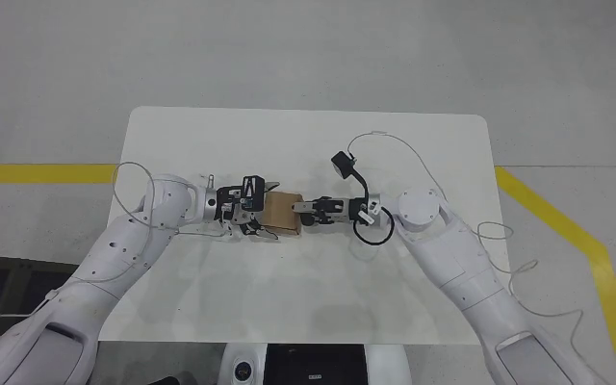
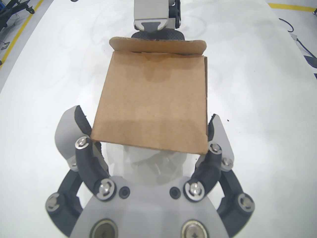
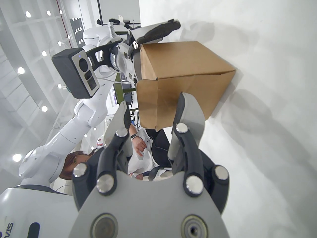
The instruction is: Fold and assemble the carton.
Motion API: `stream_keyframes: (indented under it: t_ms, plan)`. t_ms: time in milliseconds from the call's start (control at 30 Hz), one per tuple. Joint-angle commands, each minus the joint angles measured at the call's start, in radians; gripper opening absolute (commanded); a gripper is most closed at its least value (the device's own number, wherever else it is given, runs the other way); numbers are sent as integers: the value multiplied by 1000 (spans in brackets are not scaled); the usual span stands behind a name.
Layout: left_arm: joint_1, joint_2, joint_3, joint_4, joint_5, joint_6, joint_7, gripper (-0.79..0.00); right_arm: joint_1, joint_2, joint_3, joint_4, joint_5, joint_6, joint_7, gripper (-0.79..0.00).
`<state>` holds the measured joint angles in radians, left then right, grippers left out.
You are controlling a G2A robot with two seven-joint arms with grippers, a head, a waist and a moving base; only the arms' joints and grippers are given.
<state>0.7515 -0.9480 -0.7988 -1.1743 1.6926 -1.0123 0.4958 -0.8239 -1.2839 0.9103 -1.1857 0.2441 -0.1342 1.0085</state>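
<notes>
Smooth white bench (image 1: 385,289) is being crossed by a thin white cable (image 1: 414,154) beyond the right claw (image 3: 154,104). Boxy brown matte cardboard carton (image 2: 153,100) is being straddled by the left claw (image 2: 148,130) fingers. Its end flap (image 3: 148,105) is being straddled by the spread right claw.

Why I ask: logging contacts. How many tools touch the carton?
2. The left tool straddles one end of the carton; the right tool, open, presses one finger against the flap at the other end.
</notes>
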Motion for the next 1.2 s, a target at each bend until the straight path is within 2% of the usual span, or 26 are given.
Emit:
stream_keyframes:
  t_ms: [0,133,400,767,1167]
  plan:
    - [-1,1,2,0,1,0,1,0,-5,-1,2,6,13,-15,-5,-502]
    - [-2,2,3,2,6,0,2,0,-11,-2,4,16,24,-34,-8,-545]
    - [-2,4,6,2,12,0,8,0,-18,-5,4,36,40,-53,-9,-542]
    - [-1,5,8,-2,22,0,14,0,-13,-1,2,27,-11,11,1,-539]
    - [1,5,8,-4,27,0,14,0,-51,12,37,-9,-15,17,-4,-554]
